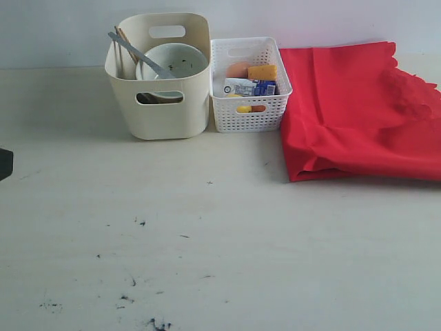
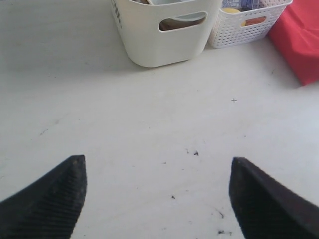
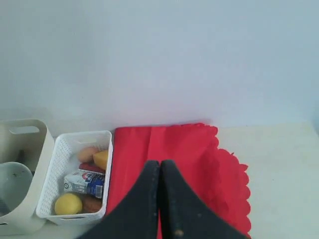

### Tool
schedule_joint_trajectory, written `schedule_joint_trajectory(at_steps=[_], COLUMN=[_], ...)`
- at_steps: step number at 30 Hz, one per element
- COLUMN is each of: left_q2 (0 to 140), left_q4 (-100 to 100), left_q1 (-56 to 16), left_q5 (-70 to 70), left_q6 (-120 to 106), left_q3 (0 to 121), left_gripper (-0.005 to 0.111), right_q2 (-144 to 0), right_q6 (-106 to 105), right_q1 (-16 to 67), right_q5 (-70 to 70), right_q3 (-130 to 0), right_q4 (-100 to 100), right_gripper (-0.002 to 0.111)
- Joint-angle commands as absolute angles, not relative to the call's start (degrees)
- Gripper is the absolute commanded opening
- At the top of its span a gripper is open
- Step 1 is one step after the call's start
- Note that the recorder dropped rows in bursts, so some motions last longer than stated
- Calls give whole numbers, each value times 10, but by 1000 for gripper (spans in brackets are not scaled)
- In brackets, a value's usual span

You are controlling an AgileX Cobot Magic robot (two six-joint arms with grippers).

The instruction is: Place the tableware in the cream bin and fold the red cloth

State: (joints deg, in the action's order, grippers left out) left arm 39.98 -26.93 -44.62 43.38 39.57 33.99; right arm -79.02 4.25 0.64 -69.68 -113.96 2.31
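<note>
The left gripper (image 2: 157,158) gapes wide over the table (image 2: 149,109), holding nothing — the right gripper (image 3: 159,162) is pinched together, empty, above the red cloth (image 3: 187,147).

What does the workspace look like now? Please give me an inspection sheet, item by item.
Surface: pale table with dark smudges.
Job's things: cream bin holds pale bowl, chopsticks and a grey utensil; red cloth lies folded beside the white basket.
Clutter: white basket holds milk carton, cheese, lemon.
Grippers: left gripper open above bare table; right gripper shut, pointing toward the cloth.
Cables: nothing seen.
Surroundings: plain pale wall.
</note>
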Motion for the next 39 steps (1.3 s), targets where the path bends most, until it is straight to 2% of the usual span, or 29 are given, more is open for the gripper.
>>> schedule_joint_trajectory(at_steps=[1, 6, 15, 25, 31, 39], left_q2=[397, 396, 355, 234, 172, 113], left_q4=[-246, -227, -219, -218, -217, -217], left_q1=[-445, -445, -445, -445, -445, -445], left_q5=[407, 366, 328, 413, 489, 504], left_q6=[396, 397, 363, 300, 271, 243], left_q3=[337, 337, 344, 359, 359, 359], left_gripper=[75, 75, 75, 75, 75, 75], right_q2=[-730, -654, -469, -295, -226, -173], right_q6=[10, 5, 5, -4, -20, -56], right_q1=[7, 7, 7, 7, 7, 7], right_q5=[-681, -659, -562, -461, -439, -419], right_q3=[-1108, -1028, -809, -595, -510, -415], right_q4=[19, 19, 19, 19, 19, 19], right_gripper=[0, 0, 0, 0, 0, 0])
